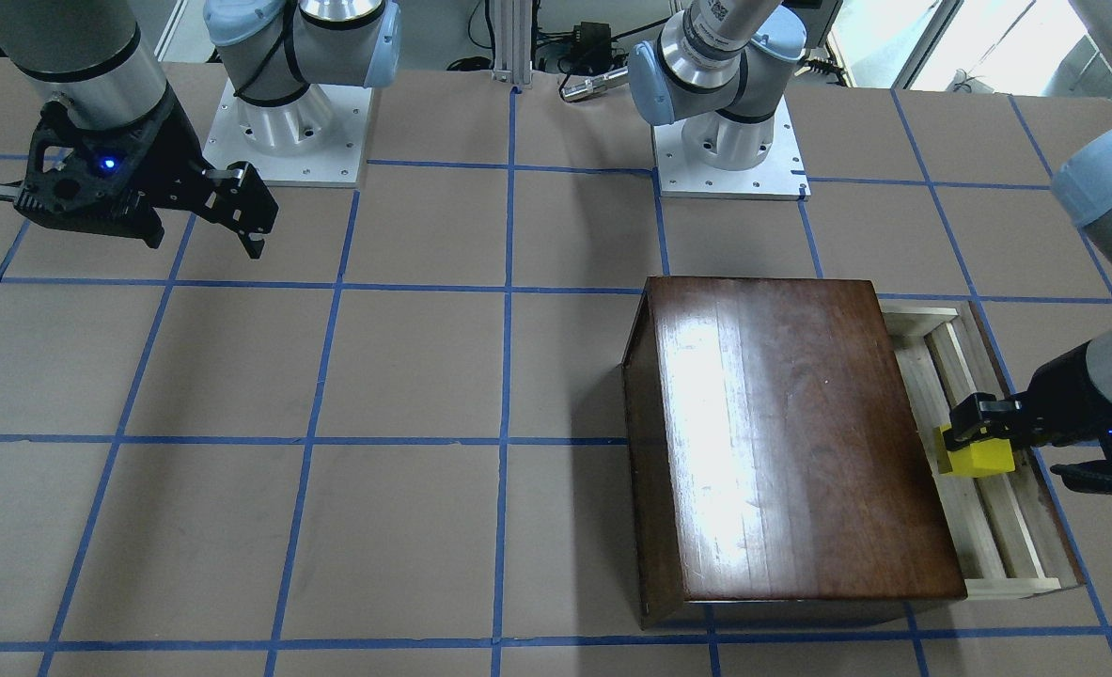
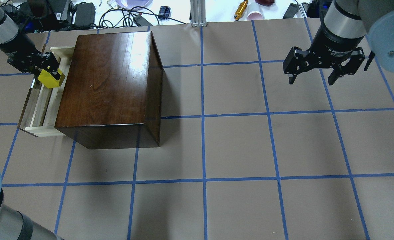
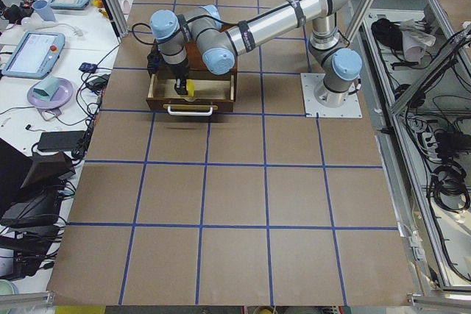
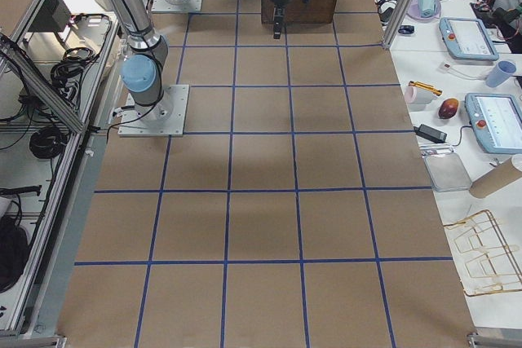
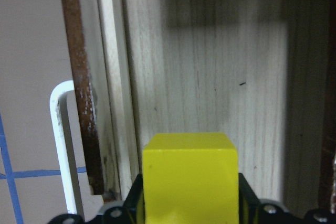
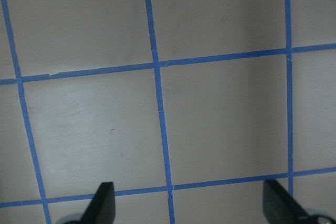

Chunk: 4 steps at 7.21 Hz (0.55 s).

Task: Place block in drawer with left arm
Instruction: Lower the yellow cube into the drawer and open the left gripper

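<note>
Yellow block point(image 2: 51, 79) pinched in the left pincer point(image 2: 47, 71), hanging right over the open drawer point(image 2: 39, 107) so it can just drop in; right pincer point(image 2: 311, 78) spread wide, parked aside

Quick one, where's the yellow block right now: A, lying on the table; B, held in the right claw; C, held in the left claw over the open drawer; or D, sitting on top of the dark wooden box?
C: the left claw is clamped on the yellow block over the pulled-out drawer, while the right claw is open and empty.
</note>
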Available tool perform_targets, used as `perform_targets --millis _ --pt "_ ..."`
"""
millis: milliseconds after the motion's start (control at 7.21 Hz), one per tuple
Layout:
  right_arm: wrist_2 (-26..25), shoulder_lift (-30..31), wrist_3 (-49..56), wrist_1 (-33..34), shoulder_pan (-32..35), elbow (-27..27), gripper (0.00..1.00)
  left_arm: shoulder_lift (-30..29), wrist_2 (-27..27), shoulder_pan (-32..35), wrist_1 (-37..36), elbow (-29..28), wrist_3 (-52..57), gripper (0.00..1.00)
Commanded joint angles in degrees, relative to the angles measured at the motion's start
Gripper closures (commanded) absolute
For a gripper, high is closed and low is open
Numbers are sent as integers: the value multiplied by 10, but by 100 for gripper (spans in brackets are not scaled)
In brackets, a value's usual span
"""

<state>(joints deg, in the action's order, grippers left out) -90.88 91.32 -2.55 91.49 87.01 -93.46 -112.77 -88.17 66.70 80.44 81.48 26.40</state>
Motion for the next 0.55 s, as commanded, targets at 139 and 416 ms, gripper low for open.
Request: perform_targets --millis 139,416 --pt "0 0 0 0 -1 0 0 -10 12 -1 -8 3 0 100" --pt "0 0 0 0 0 0 0 -13 12 -1 -49 27 2 100"
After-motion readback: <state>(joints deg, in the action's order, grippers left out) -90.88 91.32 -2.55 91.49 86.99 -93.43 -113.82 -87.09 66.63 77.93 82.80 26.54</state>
